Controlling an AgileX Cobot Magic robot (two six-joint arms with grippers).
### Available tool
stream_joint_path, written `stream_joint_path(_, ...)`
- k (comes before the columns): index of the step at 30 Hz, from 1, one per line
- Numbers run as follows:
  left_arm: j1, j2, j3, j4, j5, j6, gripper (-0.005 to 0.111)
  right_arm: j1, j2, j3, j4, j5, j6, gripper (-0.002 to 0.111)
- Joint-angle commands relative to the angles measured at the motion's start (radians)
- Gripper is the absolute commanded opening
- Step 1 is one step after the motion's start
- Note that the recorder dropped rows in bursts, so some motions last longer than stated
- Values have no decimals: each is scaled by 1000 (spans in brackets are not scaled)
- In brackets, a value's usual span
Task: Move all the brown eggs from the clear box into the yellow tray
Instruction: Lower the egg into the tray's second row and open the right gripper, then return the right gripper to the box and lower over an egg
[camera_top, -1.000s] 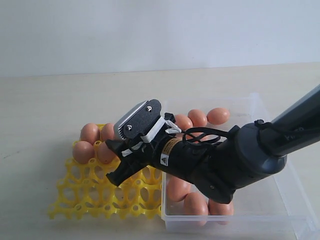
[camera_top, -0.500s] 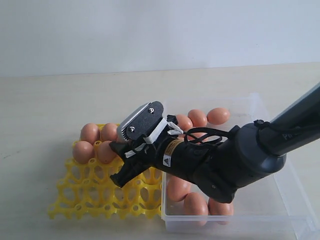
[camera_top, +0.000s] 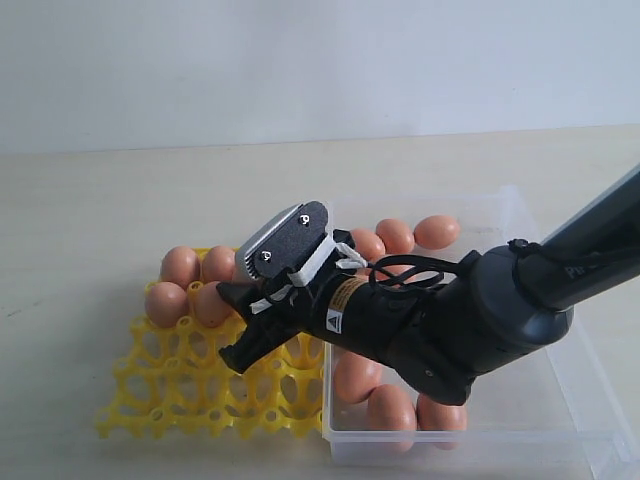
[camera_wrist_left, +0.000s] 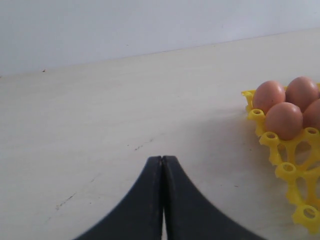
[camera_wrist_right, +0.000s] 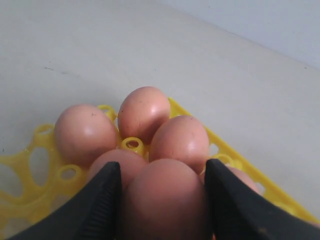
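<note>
Exterior view: the tray (camera_top: 165, 400) lies on the desk (camera_top: 100, 200), just beside the left wall of the box (camera_top: 520, 215). Four eggs (camera_top: 180, 265) stand on end in the cups at the tray's far left corner, two by two and touching. The right claw (camera_top: 240, 320) reaches over from the box side and hangs above the tray's far right part, its tips pointing toward those four. What it holds is hidden behind its fingers here. In the box, three eggs lie on their sides in a row by the far wall, and the right-hand one has its long axis along that wall. More lie by the near left corner, partly under the arm.

Left wrist view: the left claw (camera_wrist_left: 162, 161) has its fingers pressed together with nothing between them, well above bare desk. The tray's corner, with its upright eggs, is off to one side, well apart from the tips.

Right wrist view: the right claw is clamped on one egg (camera_wrist_right: 165, 190), a finger on each flank. The egg runs out of frame, so its long axis cannot be told. Beyond it, the tray's eggs stand upright, blunt domes up.
</note>
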Motion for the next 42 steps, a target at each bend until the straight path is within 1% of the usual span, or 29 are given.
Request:
stream_joint_path(1,-7,2,-4,-2,-12,-4,0,-6,-2,-6,-11,-21,4,38)
stream_joint_path(3,-7,2,-4,-2,-12,-4,0,-6,-2,-6,-11,-22,4,44)
stream_joint_path(5,-7,2,-4,-2,-12,-4,0,-6,-2,-6,-11,-22,4,47)
stream_joint_path(17,-7,2,-4,-2,-12,-4,0,-6,-2,-6,14,-22,4,48)
stream_joint_path(21,-7,2,-4,-2,-12,-4,0,-6,-2,-6,24,-26,4,59)
stream_joint_path(27,-7,2,-4,-2,-12,-4,0,-6,-9,-6,41,-32,-8,60)
stream_joint_path(30,-7,2,-4,-2,-12,-4,0,-6,-88,-6,61,-16,-24,59)
stream_joint_path(32,-7,2,-4,-2,-12,-4,0,-18,-160,-6,79,30,-42,59)
stream_joint_path(34,-7,2,-4,-2,-12,-4,0,-18,-218,-6,85,101,-42,57)
stream_joint_path(37,-7,2,-4,-2,-12,-4,0,-18,-324,-6,111,240,-29,48)
stream_joint_path(40,-7,2,-4,-2,-12,-4,0,-18,-412,-6,113,386,4,36)
stream_joint_path(42,-7,2,-4,-2,-12,-4,0,-18,-468,-6,118,503,4,26)
